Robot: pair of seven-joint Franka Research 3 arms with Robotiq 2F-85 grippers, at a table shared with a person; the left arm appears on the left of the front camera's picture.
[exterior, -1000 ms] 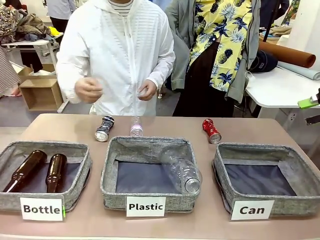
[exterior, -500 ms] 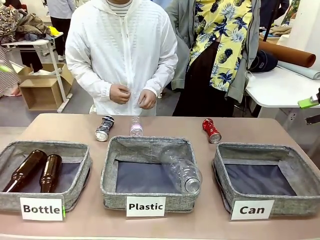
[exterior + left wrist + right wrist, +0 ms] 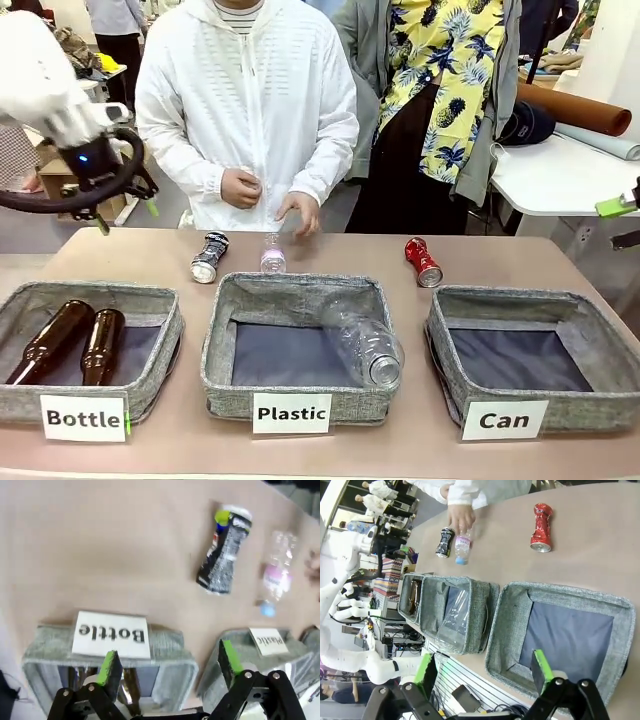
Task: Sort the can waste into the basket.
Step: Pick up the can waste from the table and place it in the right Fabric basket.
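The silver and black crushed can (image 3: 208,257) (image 3: 223,550) (image 3: 444,542) lies at the table's far side, behind the gap between the two left bins. The red can (image 3: 423,261) (image 3: 541,527) lies behind the "Can" basket (image 3: 530,297) (image 3: 555,591), which holds nothing. My left gripper (image 3: 127,215) (image 3: 170,662) hangs open and empty in the air at the far left, left of the silver can. My right gripper (image 3: 483,667) is open and empty, high over the near side of the "Can" basket.
The "Bottle" bin (image 3: 150,296) (image 3: 165,639) holds two brown glass bottles (image 3: 75,343). The "Plastic" bin (image 3: 300,287) holds a clear bottle (image 3: 365,345). A small clear bottle (image 3: 272,254) lies by the silver can, a person's hand (image 3: 300,212) just above it.
My left arm has swung into the front view from the upper left. The person's hands have lowered, one now reaching toward the small clear bottle. The cans have not moved.
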